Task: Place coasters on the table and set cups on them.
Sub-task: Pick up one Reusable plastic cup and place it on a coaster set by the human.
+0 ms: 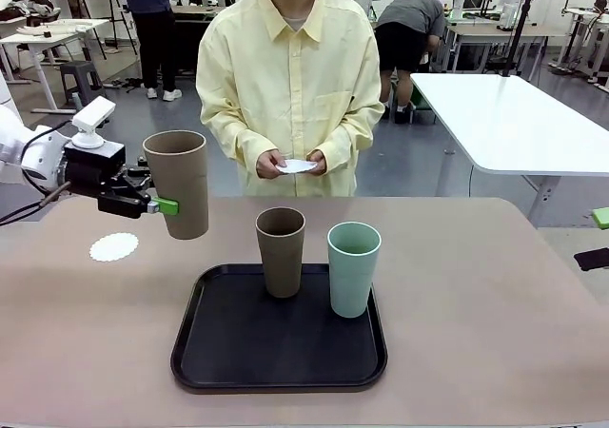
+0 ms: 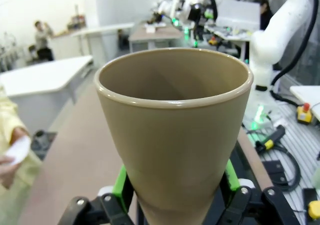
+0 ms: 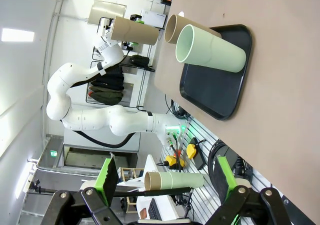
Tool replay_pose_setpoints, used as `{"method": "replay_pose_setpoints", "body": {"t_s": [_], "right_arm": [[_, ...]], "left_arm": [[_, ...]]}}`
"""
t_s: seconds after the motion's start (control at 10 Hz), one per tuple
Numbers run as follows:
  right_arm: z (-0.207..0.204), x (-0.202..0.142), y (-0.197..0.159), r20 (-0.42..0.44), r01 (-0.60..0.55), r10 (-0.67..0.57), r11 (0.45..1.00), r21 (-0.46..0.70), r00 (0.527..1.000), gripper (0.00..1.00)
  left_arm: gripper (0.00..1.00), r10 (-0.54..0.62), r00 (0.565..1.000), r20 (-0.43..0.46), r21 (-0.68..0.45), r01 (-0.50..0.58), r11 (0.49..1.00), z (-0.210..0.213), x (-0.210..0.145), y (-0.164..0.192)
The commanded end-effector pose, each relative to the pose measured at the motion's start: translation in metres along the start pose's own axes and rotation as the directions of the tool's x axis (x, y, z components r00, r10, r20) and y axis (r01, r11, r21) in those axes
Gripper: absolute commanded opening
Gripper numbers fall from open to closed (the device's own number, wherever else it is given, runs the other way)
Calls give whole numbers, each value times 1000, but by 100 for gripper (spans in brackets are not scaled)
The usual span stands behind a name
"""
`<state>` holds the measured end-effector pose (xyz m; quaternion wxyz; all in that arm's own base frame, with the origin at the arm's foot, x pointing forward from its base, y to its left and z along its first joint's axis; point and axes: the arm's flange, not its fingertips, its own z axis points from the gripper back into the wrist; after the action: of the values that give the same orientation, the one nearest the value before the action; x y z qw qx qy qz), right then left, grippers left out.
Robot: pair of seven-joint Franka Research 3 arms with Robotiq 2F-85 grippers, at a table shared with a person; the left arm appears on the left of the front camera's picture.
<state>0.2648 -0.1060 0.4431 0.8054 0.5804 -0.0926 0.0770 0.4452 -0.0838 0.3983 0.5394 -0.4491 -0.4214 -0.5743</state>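
My left gripper (image 1: 164,205) is shut on a brown-tan cup (image 1: 177,183) and holds it upright in the air above the table's (image 1: 495,295) left part. One white lacy coaster (image 1: 114,247) lies on the table just below and left of that cup. In the left wrist view the cup (image 2: 175,130) sits between the green pads (image 2: 120,182). A second brown cup (image 1: 281,251) and the mint green cup (image 1: 353,268) stand on the black tray (image 1: 238,342). The person's hands hold more white coasters (image 1: 297,165). My right gripper (image 3: 162,185) is open at the table's right edge (image 1: 599,238).
The person stands at the far side, close to the table's edge. A white table (image 1: 514,124) is behind to the right. In the right wrist view the tray (image 3: 215,90) with both cups (image 3: 210,47) lies well off from the fingers.
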Motion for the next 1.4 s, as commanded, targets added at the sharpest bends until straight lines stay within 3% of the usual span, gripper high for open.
{"method": "replay_pose_setpoints", "body": {"t_s": [0.0, 0.3, 0.7, 1.3], "right_arm": [[0, 1, -1, 1, -10, 10, 1000, 15, 1000, 100], [0, 1, -1, 1, -10, 10, 1000, 15, 1000, 100], [0, 1, -1, 1, -10, 10, 1000, 15, 1000, 100], [0, 1, -1, 1, -10, 10, 1000, 15, 1000, 100]], "left_arm": [[84, -56, 998, -35, 43, 57, 997, 40, -18, 19], [84, -30, 997, -70, 155, 41, 987, 125, -39, 45], [84, -7, 1000, 16, 272, 3, 962, 210, -57, 56], [84, 8, 1000, -9, 293, -5, 956, 226, -66, 53]]}}
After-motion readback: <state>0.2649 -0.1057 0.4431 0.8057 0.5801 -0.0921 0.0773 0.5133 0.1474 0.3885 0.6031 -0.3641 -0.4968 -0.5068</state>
